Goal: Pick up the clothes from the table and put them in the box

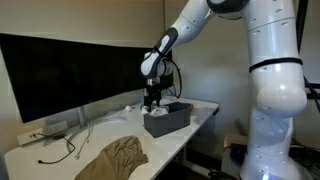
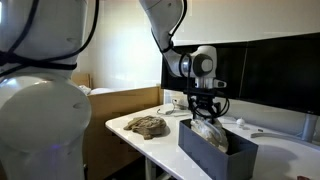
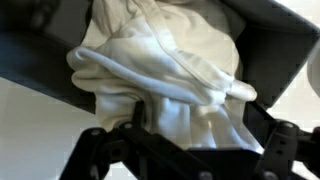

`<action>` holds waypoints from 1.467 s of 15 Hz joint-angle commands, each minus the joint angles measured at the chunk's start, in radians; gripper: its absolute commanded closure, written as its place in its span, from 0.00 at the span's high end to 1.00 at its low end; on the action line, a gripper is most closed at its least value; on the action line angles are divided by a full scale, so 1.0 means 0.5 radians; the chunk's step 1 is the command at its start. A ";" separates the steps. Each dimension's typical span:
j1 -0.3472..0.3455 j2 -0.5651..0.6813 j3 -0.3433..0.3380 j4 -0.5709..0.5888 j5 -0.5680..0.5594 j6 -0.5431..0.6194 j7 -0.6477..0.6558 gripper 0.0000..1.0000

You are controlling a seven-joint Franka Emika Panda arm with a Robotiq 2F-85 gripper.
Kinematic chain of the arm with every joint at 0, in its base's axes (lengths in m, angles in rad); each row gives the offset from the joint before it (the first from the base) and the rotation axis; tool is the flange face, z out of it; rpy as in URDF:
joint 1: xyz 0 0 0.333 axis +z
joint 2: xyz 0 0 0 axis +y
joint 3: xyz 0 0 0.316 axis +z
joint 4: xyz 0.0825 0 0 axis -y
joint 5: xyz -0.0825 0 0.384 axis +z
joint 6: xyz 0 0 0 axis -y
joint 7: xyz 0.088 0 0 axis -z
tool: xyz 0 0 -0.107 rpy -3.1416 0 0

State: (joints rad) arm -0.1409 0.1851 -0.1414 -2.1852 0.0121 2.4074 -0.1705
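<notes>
1. The fingers (image 3: 285, 140) stand wide apart over the box (image 1: 172, 122)
2. Just beneath and between them the white garment (image 3: 170, 70) lies bunched inside it
3. The tan garment (image 1: 118, 155) lies on the desk (image 1: 205, 108), well away from them

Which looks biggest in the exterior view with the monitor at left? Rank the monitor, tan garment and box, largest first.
1. monitor
2. tan garment, though it lies nearest the camera, so its lead over the box is unsure
3. box
</notes>
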 commanded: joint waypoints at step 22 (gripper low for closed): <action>-0.030 0.206 0.020 0.187 -0.004 0.108 -0.019 0.75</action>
State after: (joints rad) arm -0.1409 0.2321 -0.1401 -2.1258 0.0123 2.4580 -0.1702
